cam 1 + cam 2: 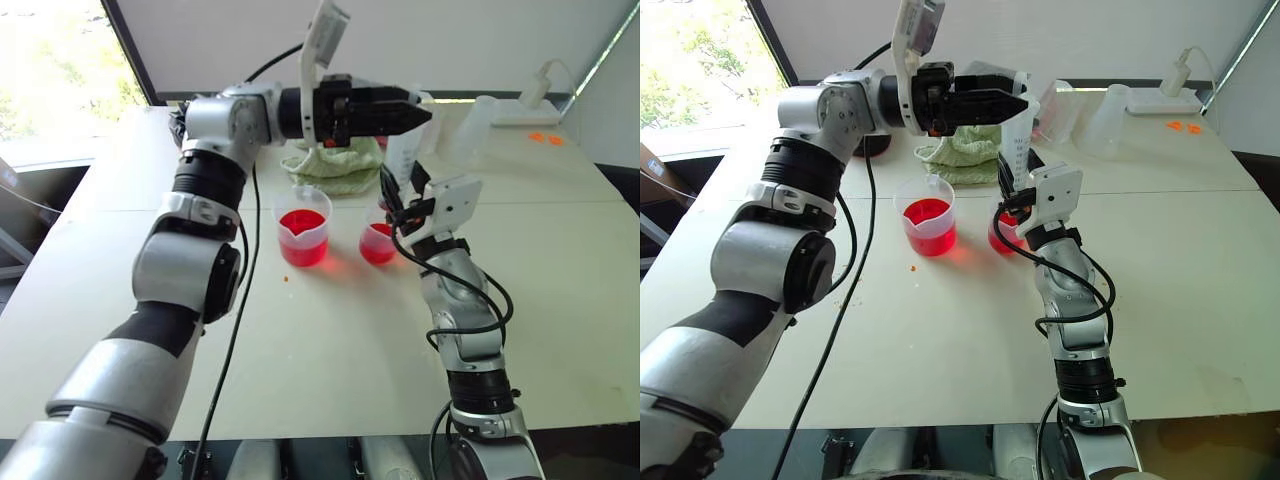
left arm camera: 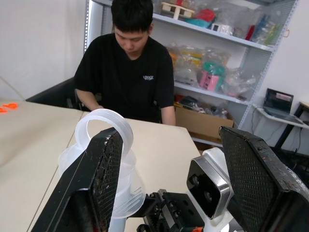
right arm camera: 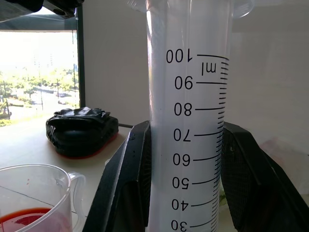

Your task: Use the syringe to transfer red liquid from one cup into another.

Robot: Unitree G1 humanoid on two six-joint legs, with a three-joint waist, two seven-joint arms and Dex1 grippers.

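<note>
Syringe [image 3: 186, 121]: stands upright, clamped at its barrel between the right gripper's two black fingers; printed graduation marks face the wrist camera; it rises just behind the smaller cup.
Right gripper [image 1: 1012, 178]: clenched on the syringe barrel, angled forward and up, just above and behind the smaller cup.
Left gripper [image 1: 1015, 103]: points level toward the robot's right, at the syringe's upper end; fingers [image 2: 96, 183] parted, with the plunger's ring-shaped top [image 2: 104, 126] beside the inner face of one finger; I cannot tell whether the pads press on it.
Larger beaker [image 1: 303, 228]: spouted, on the white table, partly filled with red liquid [image 1: 303, 222]; just beside the smaller cup, on the robot's left of it.
Smaller cup [image 1: 377, 243]: plain rim, holds red liquid, stands directly in front of the right wrist.
Green cloth [image 1: 325, 165]: crumpled, behind the two cups, under the left gripper.
Table [image 1: 330, 350]: white, a small orange speck near the beaker.
Black object [image 3: 81, 130]: dark lump on the table past the beaker.
Person [image 2: 128, 72]: in a black shirt, seated across the table before shelves.
</note>
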